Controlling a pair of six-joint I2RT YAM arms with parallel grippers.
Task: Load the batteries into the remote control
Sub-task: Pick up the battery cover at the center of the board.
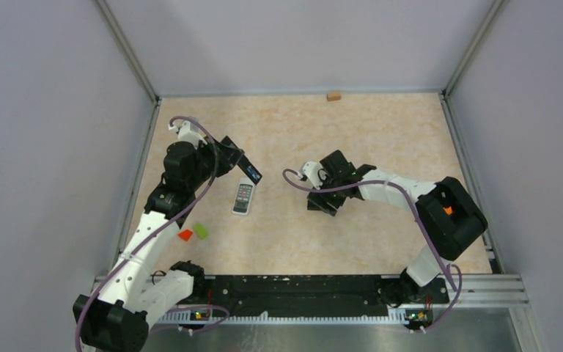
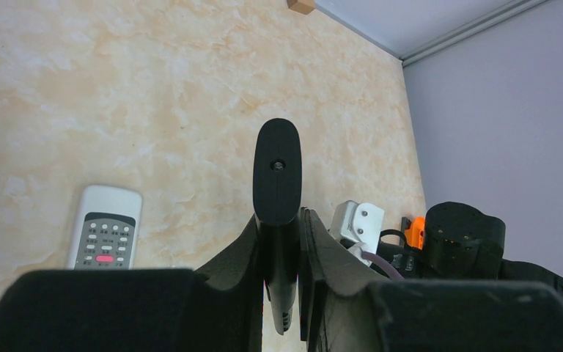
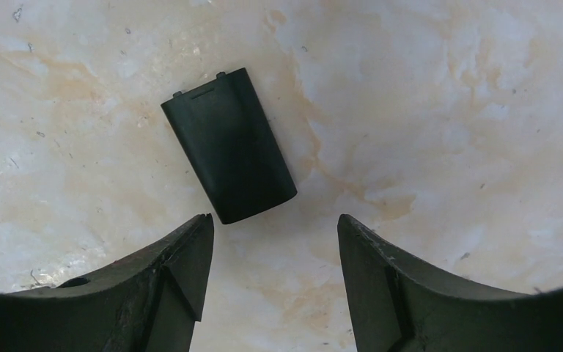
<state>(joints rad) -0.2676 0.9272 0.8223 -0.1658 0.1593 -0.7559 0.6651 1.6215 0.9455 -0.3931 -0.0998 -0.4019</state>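
My left gripper is shut on a black remote control, seen edge-on and sticking out past the fingers; the top view shows the pair raised at the table's left. A black battery cover lies flat on the table. My right gripper hangs open just above it, its near end level with the left fingertip and nothing between the fingers. In the top view the right gripper sits mid-table and hides the cover. The batteries show blue in the black remote's open back in the top view.
A grey remote with buttons up lies below the left gripper, also in the left wrist view. A flat red block and a lime-green block lie near the left arm. A small tan block rests at the back wall.
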